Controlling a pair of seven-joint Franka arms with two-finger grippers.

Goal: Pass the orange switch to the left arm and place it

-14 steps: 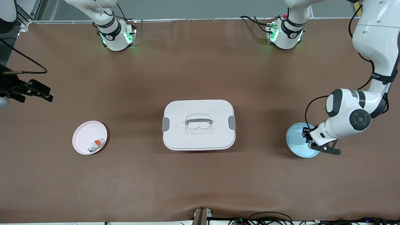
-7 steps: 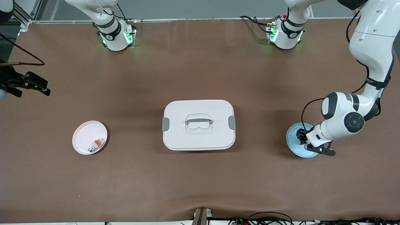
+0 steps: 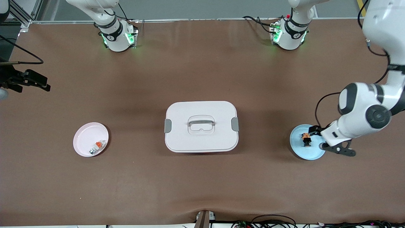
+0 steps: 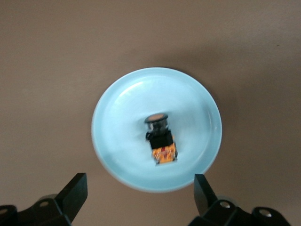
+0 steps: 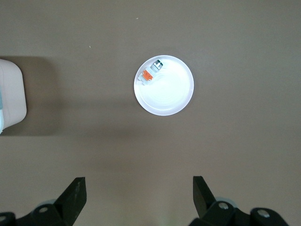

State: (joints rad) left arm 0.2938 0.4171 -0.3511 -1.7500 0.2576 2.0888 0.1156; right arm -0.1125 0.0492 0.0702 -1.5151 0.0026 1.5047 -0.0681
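Note:
The orange switch [image 3: 306, 139] [image 4: 161, 138], a tiny black part with an orange end, lies on its side on the light blue plate [image 3: 300, 151] [image 4: 123, 106] at the left arm's end of the table. My left gripper [image 3: 318, 138] [image 4: 139, 184] hangs open above that plate's edge, with nothing between its fingers. The white box [image 3: 201, 126] [image 5: 11, 92] with grey latches stands in the middle of the table. My right gripper [image 3: 40, 83] [image 5: 138, 184] is open and empty, up over the table's edge at the right arm's end.
A pink plate [image 3: 85, 136] [image 5: 169, 94] at the right arm's end of the table holds a small white-grey part with an orange tab [image 3: 98, 145] [image 5: 151, 71]. Both arm bases stand along the table's back edge. Cables run along the edge nearest the front camera.
My left gripper has opened and let go of the orange switch, which now lies on the blue plate, and has drawn back from it. The right gripper has shifted slightly.

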